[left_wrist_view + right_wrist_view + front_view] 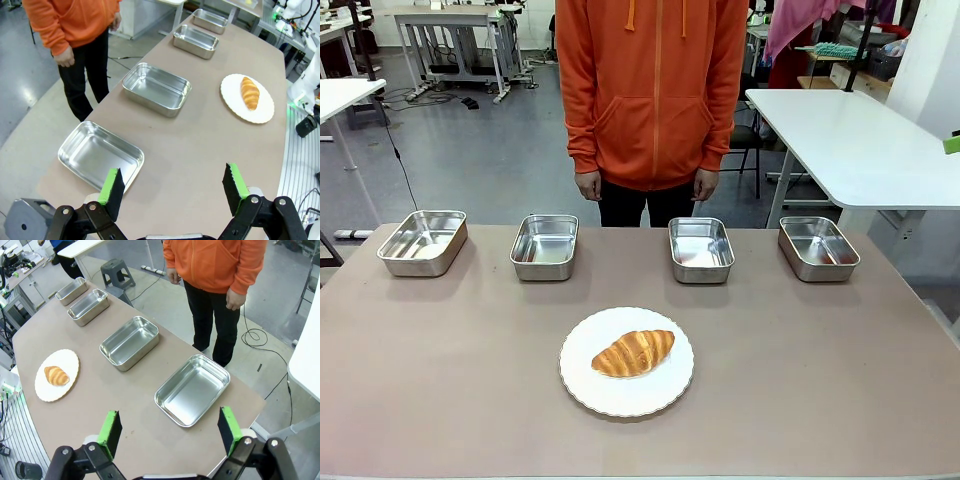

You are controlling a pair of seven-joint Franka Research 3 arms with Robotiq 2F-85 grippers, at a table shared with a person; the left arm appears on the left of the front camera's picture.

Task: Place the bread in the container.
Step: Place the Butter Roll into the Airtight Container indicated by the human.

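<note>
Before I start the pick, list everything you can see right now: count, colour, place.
croissant: one, golden-brown, lying on the plate
plate: one, white with scalloped rim, near middle of the table
steel pans: four, shiny silver, empty, in a row along the table's far edge
table: one, grey-brown top, bearing all the above
side table: one, white, beyond the far right corner
person: one, orange hoodie and dark trousers, standing at the far side, arms down
left hand: one, black with green pads, open, above the table's left end
right hand: one, black with green pads, open, above the table's right end
</note>
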